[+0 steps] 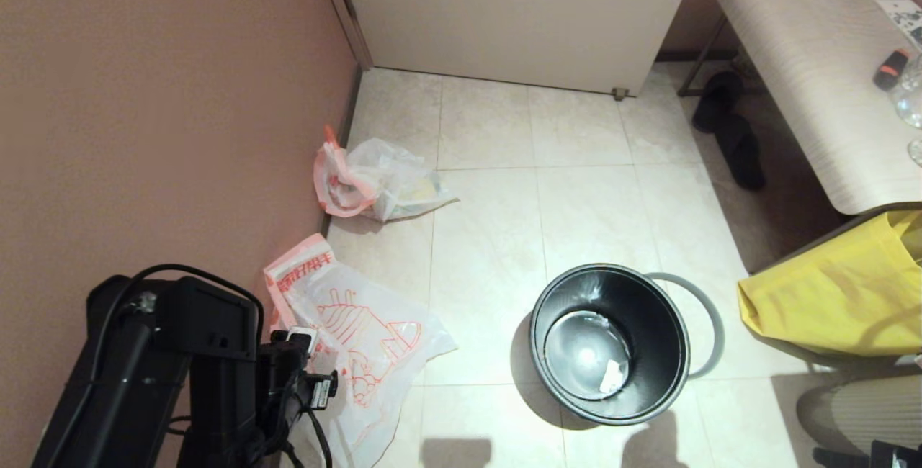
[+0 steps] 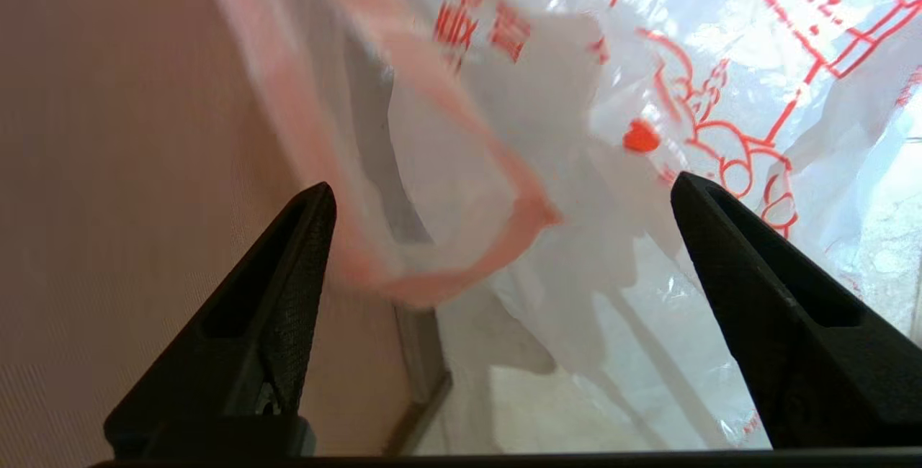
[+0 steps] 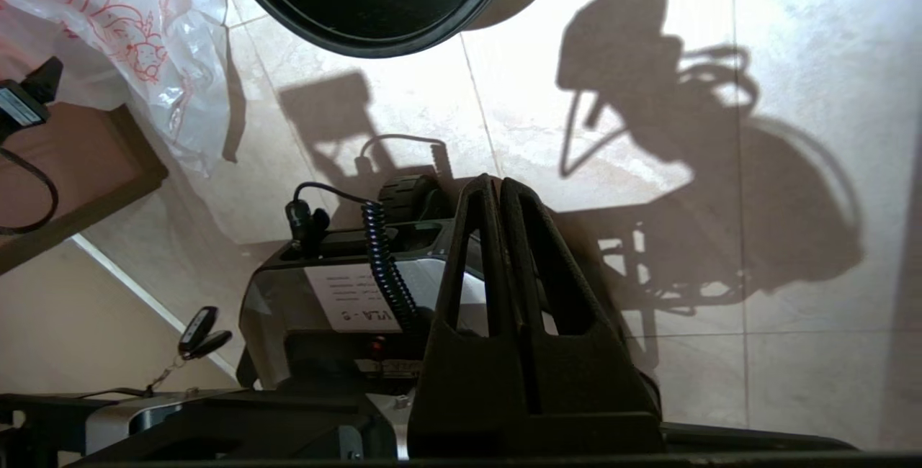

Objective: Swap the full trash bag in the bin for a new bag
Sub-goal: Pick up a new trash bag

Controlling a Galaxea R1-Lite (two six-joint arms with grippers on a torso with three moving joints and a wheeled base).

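- My left gripper [image 2: 504, 194] hangs low at my left, close to the pink wall [image 1: 144, 93], pointing down at the new bag [image 1: 360, 338]; my jaws stand wide apart with nothing between them, and a pink-red handle loop [image 2: 461, 237] of that bag lies just past the tips.
- My left arm [image 1: 180, 367] is bent down beside the wall, its black wrist covering the near edge of the bag.
- My right gripper [image 3: 500, 187] hangs raised over my base [image 3: 346, 295], jaws pressed together on nothing, well apart from the bags.
- The new bag lies flat and crumpled on the floor by the wall, red house drawing facing up.
- The bin [image 1: 611, 342] stands upright on the floor to the right of the bag, unlined; a small pale scrap [image 1: 612, 376] lies on its bottom.
- The grey ring [image 1: 702, 317] lies on the floor against the bin's far right side, off the rim.
- The full trash bag [image 1: 374, 181] lies farther off at the foot of the wall, lumpy, with something yellowish showing through.
- A big yellow bag [image 1: 843, 295] sits at the right under a pale desk [image 1: 814, 72], and a white door [image 1: 518, 14] closes the far end.
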